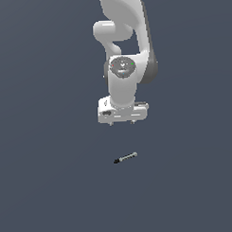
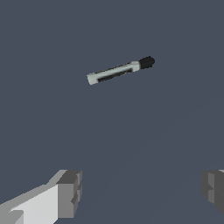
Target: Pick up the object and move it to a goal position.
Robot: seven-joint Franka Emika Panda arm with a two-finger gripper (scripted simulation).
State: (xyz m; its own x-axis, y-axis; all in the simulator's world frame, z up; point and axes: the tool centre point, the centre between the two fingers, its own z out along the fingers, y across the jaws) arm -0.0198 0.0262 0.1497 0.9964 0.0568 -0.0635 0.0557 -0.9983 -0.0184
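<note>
The object is a tiny thin rod with a light grey shaft and a black tip, lying flat on the dark grey floor in the exterior view. The wrist view shows the same object slanted, black tip at one end. My gripper hangs above the floor, farther back than the rod and apart from it. Its fingers stand wide apart in the wrist view, so my gripper is open with nothing between them.
A plain dark grey floor surrounds the rod on all sides. The white arm rises behind the gripper. No other objects or goal marker show.
</note>
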